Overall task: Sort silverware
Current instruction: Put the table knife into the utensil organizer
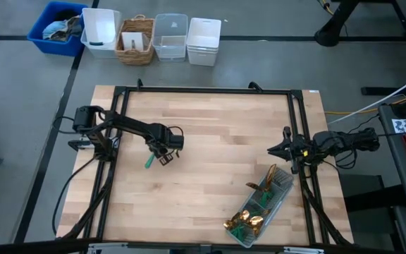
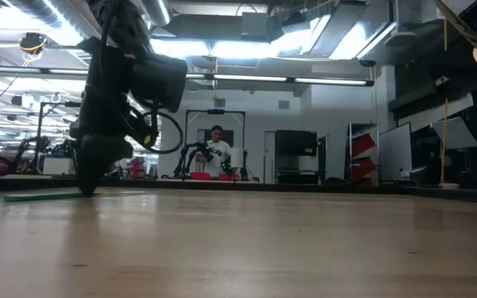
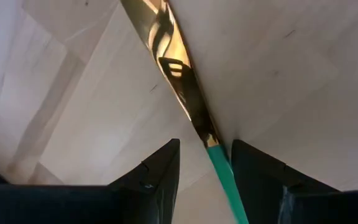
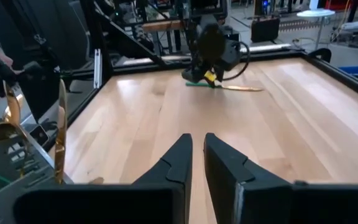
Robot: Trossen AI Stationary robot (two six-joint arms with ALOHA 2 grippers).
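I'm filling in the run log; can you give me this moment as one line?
left hand: open, astride gold knife with teal handle lying on wooden table | right hand: waiting at right edge | clear plastic tray: holds remaining silverware

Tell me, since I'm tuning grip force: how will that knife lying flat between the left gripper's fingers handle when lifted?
The knife looks stiff, probably light. Its slim green handle may slip or pivot between the left gripper's open fingers. Lying flat on the table, it seems unlikely to roll.

L claw (image 2: 85,192) down at green-handled knife (image 2: 44,196) on table (image 2: 263,240).
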